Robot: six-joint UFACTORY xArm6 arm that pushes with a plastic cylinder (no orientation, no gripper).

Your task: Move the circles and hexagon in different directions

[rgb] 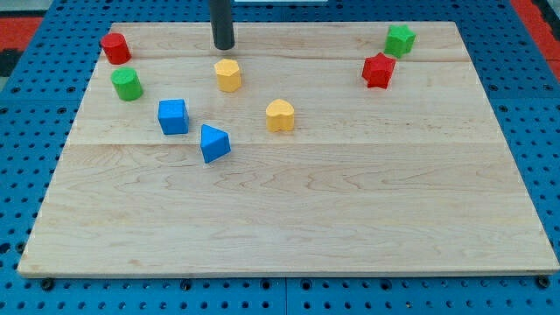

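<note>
So here's the setup: my tip [224, 46] sits near the view's top of the desk [289, 219], just above the yellow hexagon [227, 75] in the picture and a hair to its left. That's the relation everything hangs on. The hexagon lies almost straight toward the view's bottom from the tip, close but not touching as far as I can see, so a plain push downward would probably send it toward the middle of the desk, maybe nudging slightly right.

The circles are over on the view's left: the red circle [115, 47] near the top-left corner and the green circle [126, 84] just below it. Both are well to the left of the tip, so reaching them means going around, and from the right side they'd get shoved leftward, off toward the edge. Worth approaching from another side, I'd guess.

No claw on this rig, just the rod, so there's nothing to be spread or pressed together.

Other stuff lying around: a blue cube [173, 116], a blue triangle [214, 143], a yellow heart [280, 115] right of the hexagon's likely path, plus a red star [378, 71] and a green star [400, 39] far right.
</note>
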